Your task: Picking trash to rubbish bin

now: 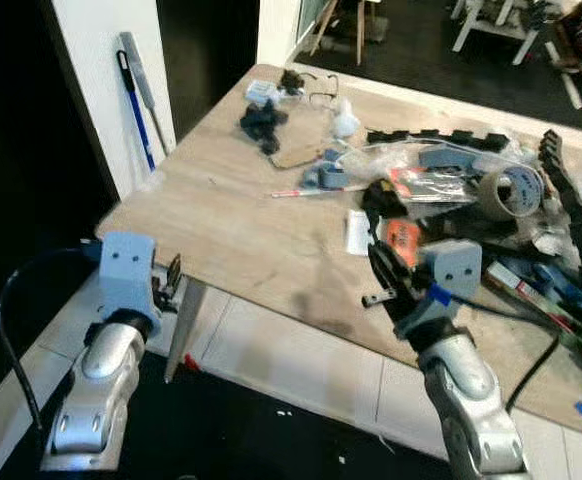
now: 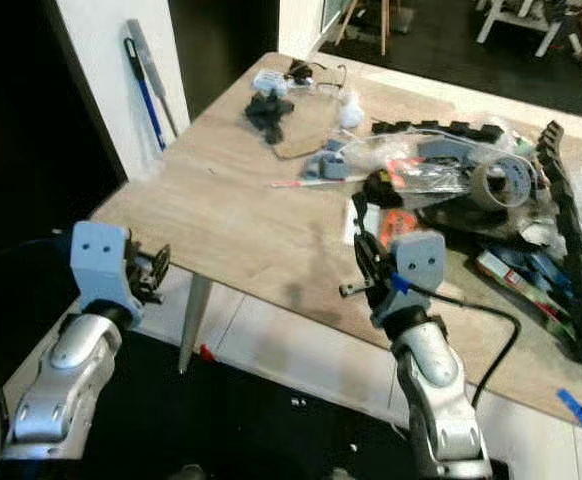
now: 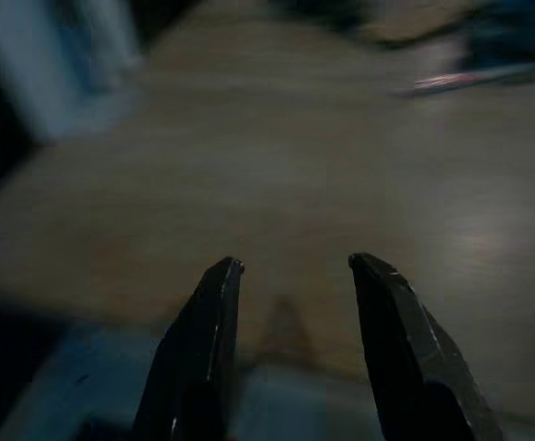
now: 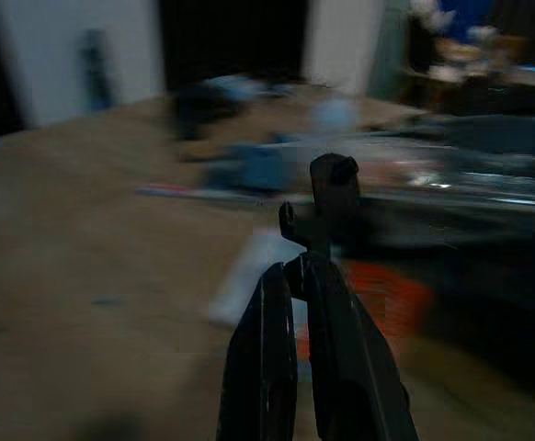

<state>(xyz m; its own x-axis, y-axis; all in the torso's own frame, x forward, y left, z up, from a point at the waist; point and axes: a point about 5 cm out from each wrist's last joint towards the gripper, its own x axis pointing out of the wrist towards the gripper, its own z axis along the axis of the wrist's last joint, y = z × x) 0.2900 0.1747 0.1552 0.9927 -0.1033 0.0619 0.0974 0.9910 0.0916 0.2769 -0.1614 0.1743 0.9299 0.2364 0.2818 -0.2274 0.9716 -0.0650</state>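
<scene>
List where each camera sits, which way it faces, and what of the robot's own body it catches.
Left eye view: on the head, facing forward and down at the cluttered wooden table; both silver arms show.
Right eye view: the head's other eye, same table, tape roll and arms.
Left wrist view: on the left arm, looking along the open left gripper at bare tabletop.
Right wrist view: on the right arm, looking along the right gripper, shut on a small black part, toward the clutter.
Shared: every view takes in the table.
</scene>
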